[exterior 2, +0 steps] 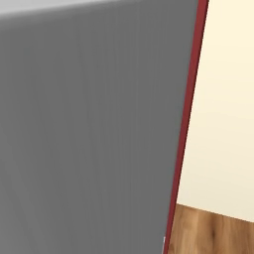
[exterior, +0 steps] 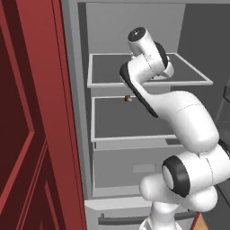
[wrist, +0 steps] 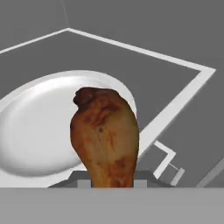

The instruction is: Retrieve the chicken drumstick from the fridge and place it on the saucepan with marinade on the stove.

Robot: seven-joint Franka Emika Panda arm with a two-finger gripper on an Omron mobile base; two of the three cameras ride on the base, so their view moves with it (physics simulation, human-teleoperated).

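Dark red cabinet door (exterior: 27, 134) with raised panels at left. Red trim strip (exterior 2: 187, 124) beside cream wall (exterior 2: 228, 99). Brown wood floor (exterior 2: 213, 233) below.

white arm, dark joints

the arm (exterior: 188, 117) is glossy white, built of rounded, bulbous segments. black bands ring the joints, and a dark strip runs along one link's edge. a round dark cap closes the topmost segment.

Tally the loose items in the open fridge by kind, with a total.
Chicken drumstick: 1
White plate: 1
Small round brown item: 1
Total: 3
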